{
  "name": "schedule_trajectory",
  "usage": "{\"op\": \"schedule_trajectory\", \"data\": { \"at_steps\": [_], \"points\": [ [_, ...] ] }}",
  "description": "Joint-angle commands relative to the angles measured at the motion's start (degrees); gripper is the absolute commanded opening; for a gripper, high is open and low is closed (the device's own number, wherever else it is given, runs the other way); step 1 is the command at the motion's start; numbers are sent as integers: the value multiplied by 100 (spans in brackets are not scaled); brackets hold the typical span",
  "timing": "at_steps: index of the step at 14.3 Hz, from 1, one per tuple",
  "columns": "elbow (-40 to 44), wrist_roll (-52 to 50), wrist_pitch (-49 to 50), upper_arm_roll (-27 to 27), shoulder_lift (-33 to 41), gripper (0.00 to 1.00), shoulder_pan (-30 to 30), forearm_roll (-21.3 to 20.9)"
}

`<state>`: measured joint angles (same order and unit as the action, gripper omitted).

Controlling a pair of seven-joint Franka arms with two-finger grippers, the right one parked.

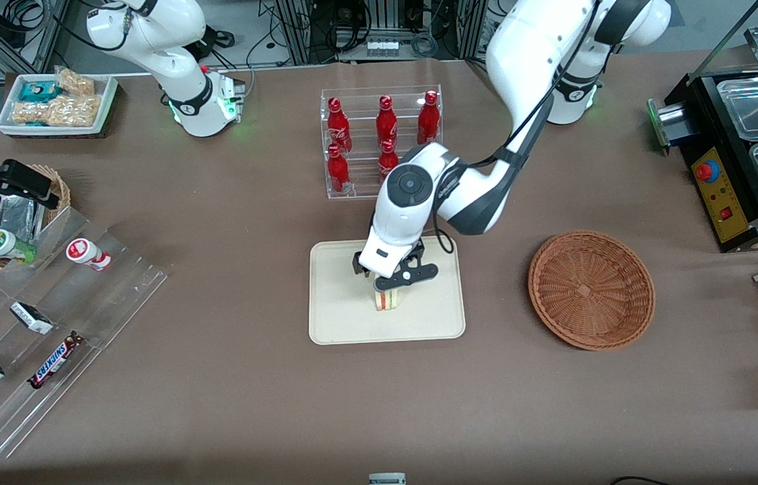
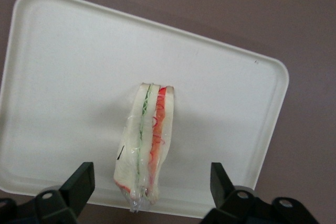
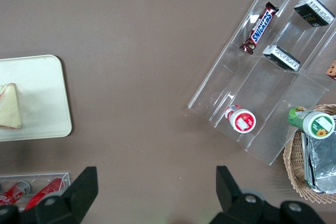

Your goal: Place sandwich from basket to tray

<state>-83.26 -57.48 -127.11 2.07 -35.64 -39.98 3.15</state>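
The gripper [image 1: 394, 277] hangs well above the tray [image 1: 338, 316], its two fingers [image 2: 79, 182] spread wide with clear gaps on both sides of the sandwich [image 2: 146, 145], touching nothing. The sandwich stands on its edge on the tray, cut layers of green and red-orange showing, wrapped in clear film. The left arm reaches down over the tray, wrist pointing straight downward. The basket [image 1: 591, 289] sits beside the tray, toward the working arm's end of the table.
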Motion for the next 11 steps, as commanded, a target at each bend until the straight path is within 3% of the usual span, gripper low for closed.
{"op": "schedule_trajectory", "data": {
  "at_steps": [1,6,11],
  "points": [
    [-94,-54,807,-180,671,100,-27,-86],
    [-120,270,1451,-233,1489,100,517,-51],
    [-164,1053,2127,-233,1604,100,1035,1]
  ]
}}
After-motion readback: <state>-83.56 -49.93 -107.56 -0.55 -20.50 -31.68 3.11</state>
